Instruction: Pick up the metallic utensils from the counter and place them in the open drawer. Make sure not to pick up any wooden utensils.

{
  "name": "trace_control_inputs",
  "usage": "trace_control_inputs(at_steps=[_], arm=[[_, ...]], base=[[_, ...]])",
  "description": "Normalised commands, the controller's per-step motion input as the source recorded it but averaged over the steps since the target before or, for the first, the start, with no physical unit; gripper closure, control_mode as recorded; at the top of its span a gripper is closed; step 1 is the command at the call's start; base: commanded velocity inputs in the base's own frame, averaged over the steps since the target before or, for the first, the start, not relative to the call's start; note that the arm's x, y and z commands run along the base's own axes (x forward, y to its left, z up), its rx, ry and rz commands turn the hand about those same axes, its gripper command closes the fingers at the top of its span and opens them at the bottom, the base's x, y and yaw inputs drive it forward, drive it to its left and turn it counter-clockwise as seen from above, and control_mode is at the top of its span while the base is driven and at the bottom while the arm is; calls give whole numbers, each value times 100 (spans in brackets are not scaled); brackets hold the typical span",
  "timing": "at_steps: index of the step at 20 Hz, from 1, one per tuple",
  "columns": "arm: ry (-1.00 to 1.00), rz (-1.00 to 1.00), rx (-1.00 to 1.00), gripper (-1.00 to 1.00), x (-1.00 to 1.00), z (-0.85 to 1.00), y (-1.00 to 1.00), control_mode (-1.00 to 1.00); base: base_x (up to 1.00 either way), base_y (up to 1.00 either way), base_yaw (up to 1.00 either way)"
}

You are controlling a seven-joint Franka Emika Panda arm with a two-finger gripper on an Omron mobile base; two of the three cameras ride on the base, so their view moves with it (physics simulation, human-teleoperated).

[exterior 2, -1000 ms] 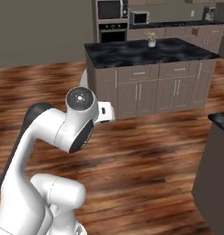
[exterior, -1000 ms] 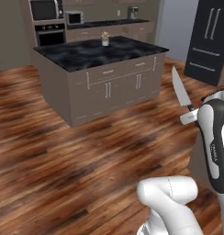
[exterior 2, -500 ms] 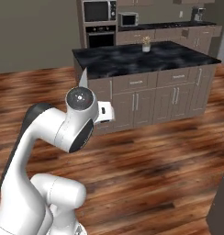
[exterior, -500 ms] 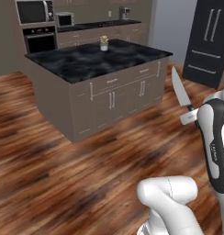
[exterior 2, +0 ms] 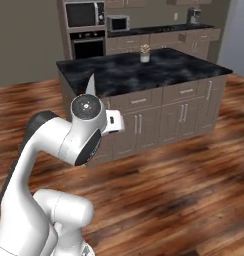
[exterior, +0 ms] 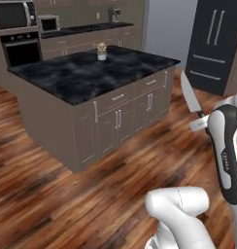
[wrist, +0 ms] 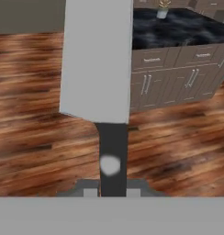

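Nearest the hand camera, the two-finger gripper (wrist: 112,192) is nearly closed, its dark tips pinched on either side of the dark straight handle of the kitchen knife with a pointed silver blade (wrist: 98,64), which stands up out of the hand, blade away from the fingers. From the left base camera the same knife (exterior: 189,97) points up and slightly back above the white wrist, held in the air over the wood-plank floor (exterior: 67,194), well clear of any surface. It looks rigid and fairly light, but the smooth handle is narrow and the broad blade puts most of the mass beyond the grip, so it may pivot or slip if swung sharply; the handle is the right place to hold, close to the blade. Farther off stands the taupe kitchen island with its long black marble-look counter (exterior: 91,75), every drawer front on the visible faces shut, a small pale vase with a plant (exterior: 101,51) near its far edge.
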Motion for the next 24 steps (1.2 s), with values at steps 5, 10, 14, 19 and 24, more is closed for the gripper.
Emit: trace_control_inputs(at_steps=[5,10,14,19,24], arm=[[0,0,0,100,0,0,0,100],[0,0,0,100,0,0,0,100],[0,0,0,100,0,0,0,100],[0,0,0,100,0,0,0,100],[0,0,0,100,0,0,0,100]], base=[[100,8,-32],[100,9,-35],[100,22,-37],[100,40,-43],[100,17,-47]])
